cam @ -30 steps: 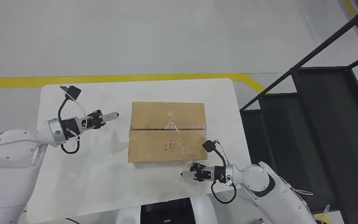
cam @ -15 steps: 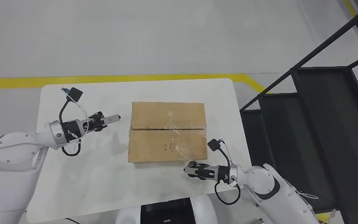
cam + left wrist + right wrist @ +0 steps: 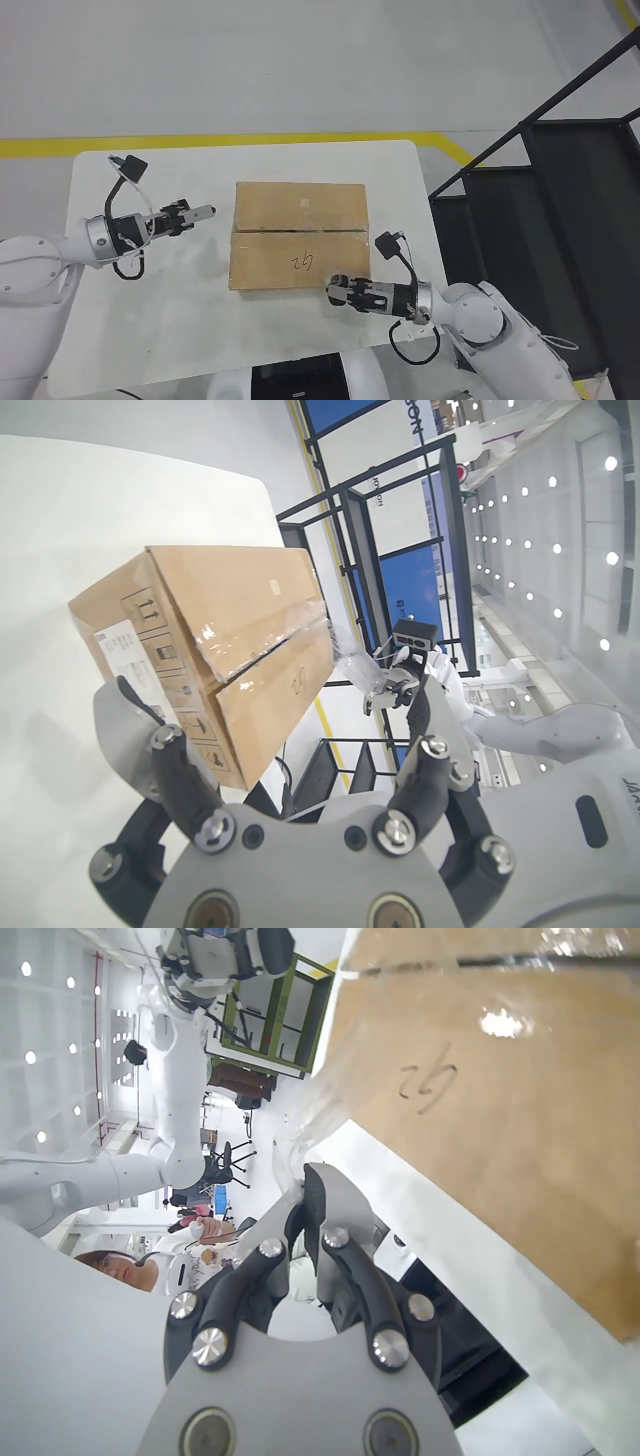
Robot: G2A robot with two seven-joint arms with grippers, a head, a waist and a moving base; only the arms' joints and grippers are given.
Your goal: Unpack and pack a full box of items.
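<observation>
Top view — closed box, contents hidden

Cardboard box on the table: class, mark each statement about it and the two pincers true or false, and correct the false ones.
1. The cardboard box has its top flaps closed. True.
2. The left pincer grips the box's side. False: it is open and apart from the box, beside its end.
3. The right pincer is shut on a strip of clear tape that leads from the box's seam. True.
4. The box stands on the floor. False: it rests on the white table.
</observation>
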